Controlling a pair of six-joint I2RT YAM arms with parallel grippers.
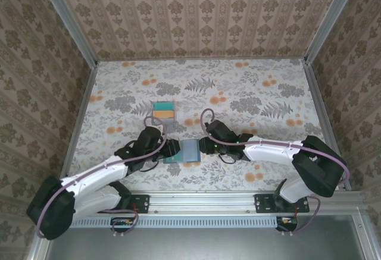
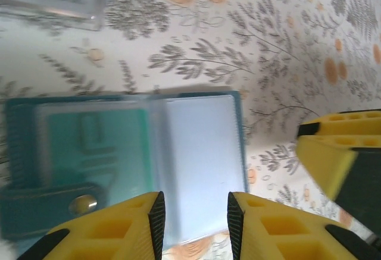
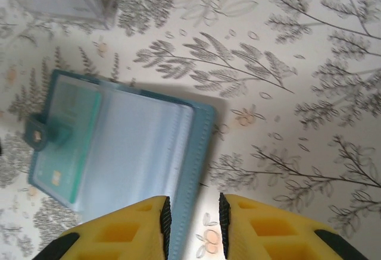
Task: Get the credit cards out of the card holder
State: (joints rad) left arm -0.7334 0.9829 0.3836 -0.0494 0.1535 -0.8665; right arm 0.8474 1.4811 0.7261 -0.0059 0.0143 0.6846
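The dark teal folding card holder (image 1: 190, 151) lies open and flat on the flower-patterned worktop (image 1: 256, 93), near the front edge and directly between the two arms. The left pincer (image 1: 171, 152) stands at its left side and the right pincer (image 1: 203, 147) at its right side. In the left wrist view the yellow fingers (image 2: 137, 230) are released, a little parted, and hang over the near edge of the holder, with its pale blue-grey page showing in the gap between them. In the right wrist view the right pincer is also released, its jaws a little apart just over the stitched right edge of the holder. A thin teal-green plastic card (image 3: 65, 135) sits inside the clear slot of the left page, beside the strap with the metal snap (image 3: 37, 135). Behind the holder stands a small pale grey tray (image 1: 162, 121), in which teal and orange-yellow cards (image 1: 162, 112) seem to lie. The step in hand is probably the taking out of the card in the slot. The next move calls for one pincer to press the holder down while the other pinches the free edge of the card and slides it out along the slot.
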